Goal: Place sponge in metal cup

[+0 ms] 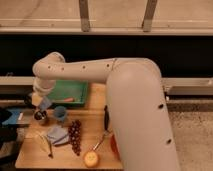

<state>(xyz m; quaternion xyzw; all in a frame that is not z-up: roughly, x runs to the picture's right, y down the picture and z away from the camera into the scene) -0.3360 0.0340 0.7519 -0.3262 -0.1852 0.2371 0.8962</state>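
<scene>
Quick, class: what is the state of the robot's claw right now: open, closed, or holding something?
Claw: cannot be told; it hangs just above the metal cup, beside the blue cup.

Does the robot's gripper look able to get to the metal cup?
Probably yes. The gripper hangs right above the metal cup, and nothing else can be made out for certain between them, though whether it holds something cannot be told. The blue cup stands beside it, out of the way.

This looks like a robot test area in an office-type building, not a home. A small wooden table point(30, 155) stands on speckled floor point(192, 135) under pale window frames point(85, 15). It is staged with a green tray point(75, 90), grapes point(75, 135) and a blue cup point(60, 114). The pincer point(41, 104) hangs over the table's left end.
</scene>
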